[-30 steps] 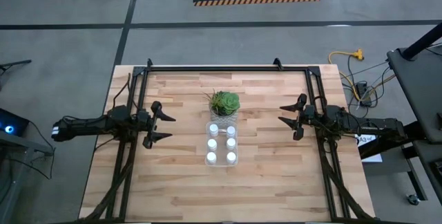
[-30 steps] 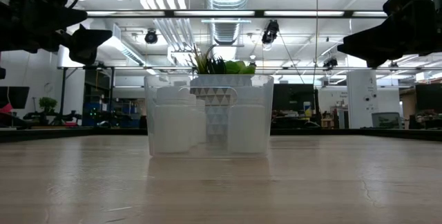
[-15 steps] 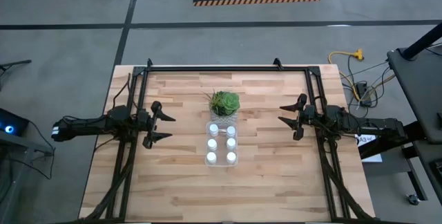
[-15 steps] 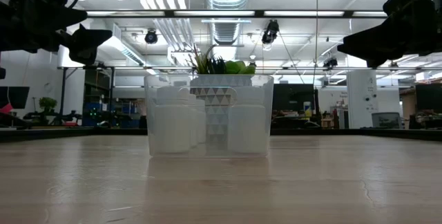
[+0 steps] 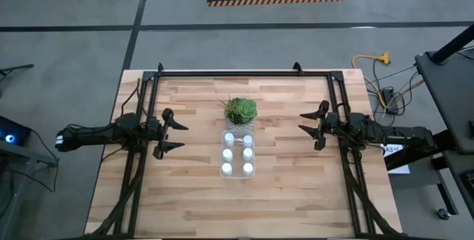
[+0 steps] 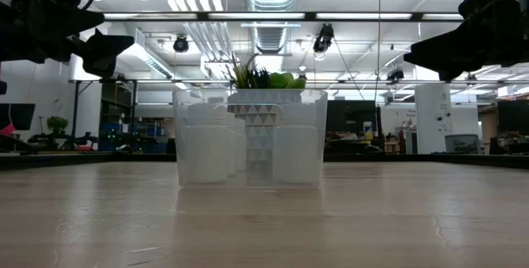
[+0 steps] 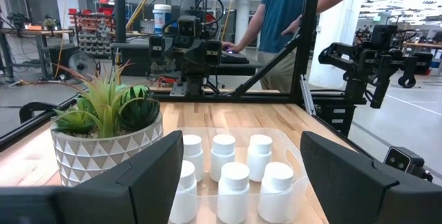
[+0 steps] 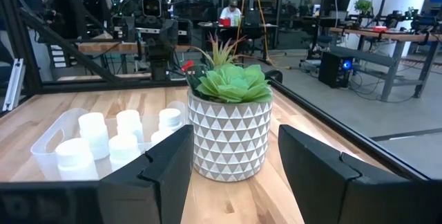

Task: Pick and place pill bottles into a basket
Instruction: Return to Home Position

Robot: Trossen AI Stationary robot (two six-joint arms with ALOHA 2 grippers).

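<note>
Both arms sit at the sides of the wooden table point(image 5: 296, 188), well apart from the middle. The left gripper point(image 5: 182, 136) is over the table's left part, its 2 fingers point(image 7: 155, 175) spread apart with nothing between them. The right gripper point(image 5: 301, 122) mirrors it on the right, fingers likewise parted and empty. Both point inward at the clear plastic basket point(image 5: 238, 176), which stands at the centre of the table. All 6 white pill bottles point(image 5: 227, 153) stand upright inside it, caps up, in 2 rows of 3. Just beside the basket's short end nearest the back rail is a green succulent point(image 5: 241, 110) in a white pot point(image 8: 231, 137) patterned with triangles; I cannot tell whether pot and basket touch. From table height, both grippers hang above the basket's rim. Beyond the table, a person point(image 7: 290, 16) in a blue shirt stands in the room.
</note>
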